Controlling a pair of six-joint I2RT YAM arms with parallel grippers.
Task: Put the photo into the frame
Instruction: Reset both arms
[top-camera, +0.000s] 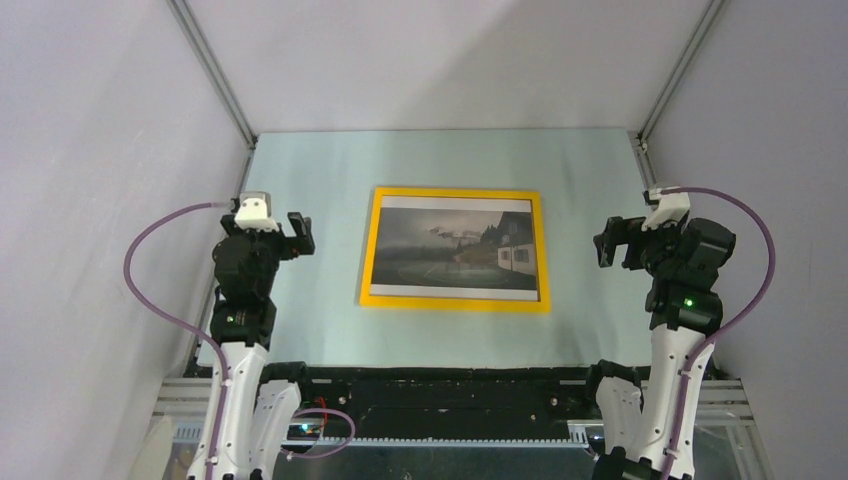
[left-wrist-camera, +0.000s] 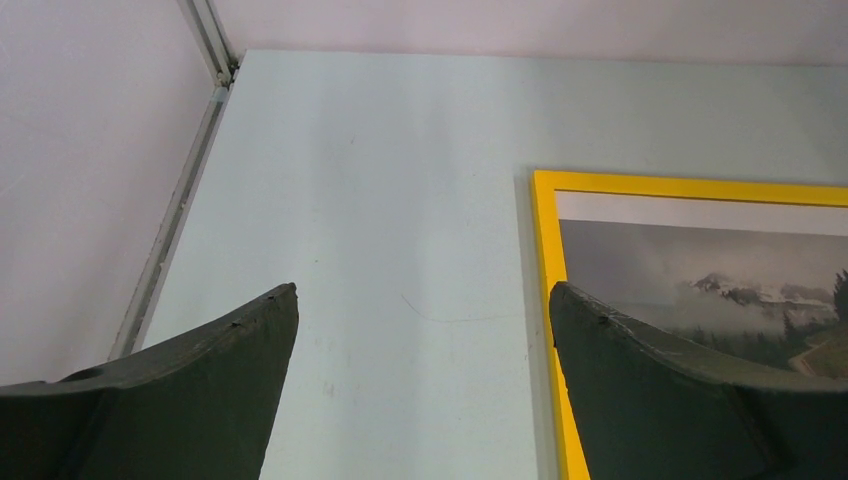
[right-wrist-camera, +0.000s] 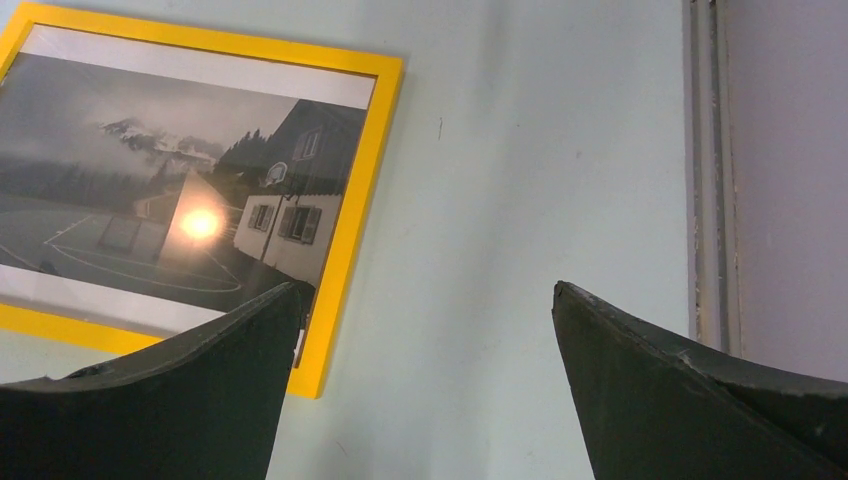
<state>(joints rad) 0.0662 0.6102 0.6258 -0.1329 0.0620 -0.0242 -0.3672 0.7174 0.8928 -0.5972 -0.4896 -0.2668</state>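
Observation:
The frame (top-camera: 455, 195) has yellow edges and lies flat in the middle of the table. The photo (top-camera: 455, 248), a dark misty landscape with a mountain and a white house, lies inside it with white borders at top and bottom. The frame (left-wrist-camera: 545, 240) and photo (left-wrist-camera: 700, 270) show at the right of the left wrist view. They show at the left of the right wrist view, frame (right-wrist-camera: 350, 210) and photo (right-wrist-camera: 150, 190). My left gripper (top-camera: 297, 233) is open and empty, left of the frame. My right gripper (top-camera: 612, 242) is open and empty, right of the frame.
The pale green table (top-camera: 320, 180) is walled by white panels with metal corner posts (top-camera: 215, 70) at back left and back right (top-camera: 680, 70). A black rail (top-camera: 430, 385) runs along the near edge between the arm bases.

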